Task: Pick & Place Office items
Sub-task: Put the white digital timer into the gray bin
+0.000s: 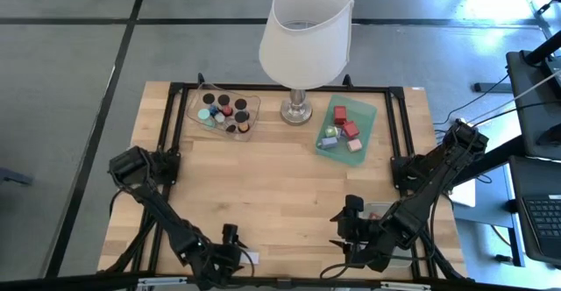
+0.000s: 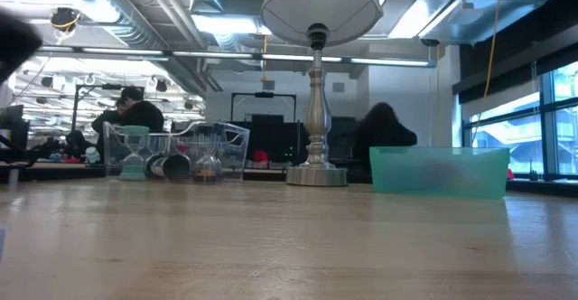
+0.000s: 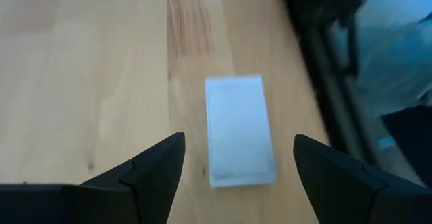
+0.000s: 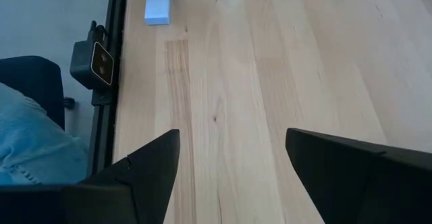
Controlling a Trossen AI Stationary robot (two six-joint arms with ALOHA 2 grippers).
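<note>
1. Left gripper [image 3: 236,166] sits low at the table's [image 1: 280,195] near edge, toward the near-left corner. I read its fingers as spread, nothing between them.
2. Just ahead of those fingers lies a small white flat block [image 3: 239,129], flat on the wood and close to the near edge. It also shows in the right wrist view, beside the black frame rail [image 4: 111,62].
3. Key relation: the block sits centred in the gap between the left fingers, its long axis running straight away from the gripper, so the fingers straddle its short width. I judge a straight descent and close would take it, no wrist turn needed.
4. Right gripper [image 4: 233,163] waits near the near-right corner, fingers apart and empty. It is well apart from the block, so the left arm is clearly the nearer one.
5. Far edge, left of the lamp [image 1: 302,37]: clear tray [image 1: 224,113] with black caps and coloured bits.
6. Far edge, right of the lamp: green tray [image 1: 368,116] with red, pink and white blocks.
7. Beyond the table, people at desks.
</note>
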